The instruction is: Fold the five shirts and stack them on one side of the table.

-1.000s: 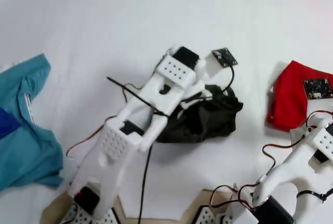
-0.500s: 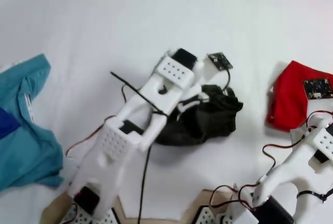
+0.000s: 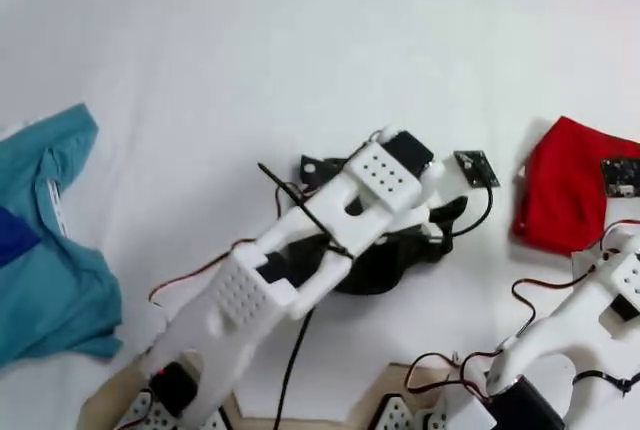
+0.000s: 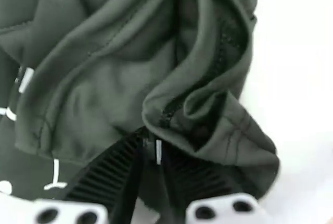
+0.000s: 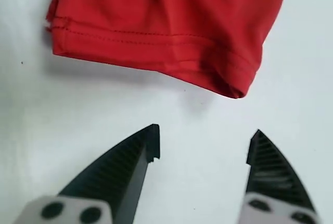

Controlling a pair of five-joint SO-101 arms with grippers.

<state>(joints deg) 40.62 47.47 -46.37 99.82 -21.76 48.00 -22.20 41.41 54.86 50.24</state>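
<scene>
A crumpled black shirt (image 3: 400, 255) lies mid-table, mostly under the left arm (image 3: 330, 235). In the left wrist view my left gripper (image 4: 151, 143) is shut on a bunched fold of this dark shirt (image 4: 104, 67). A folded red shirt (image 3: 560, 185) rests at the right edge. My right gripper (image 5: 205, 140) is open just above the bare tablecloth, a short way from the red shirt's hem (image 5: 156, 41), with nothing between its fingers. A teal shirt (image 3: 45, 240) lies spread at the left edge.
The white tablecloth (image 3: 200, 70) covers the table, with wide bare room at the back and centre-left. The right arm (image 3: 590, 310) stands at the front right. Cables and the arm bases (image 3: 400, 410) crowd the front edge.
The left arm has swung to the right and toward the front, dragging the black shirt with it. The right arm has shifted slightly right.
</scene>
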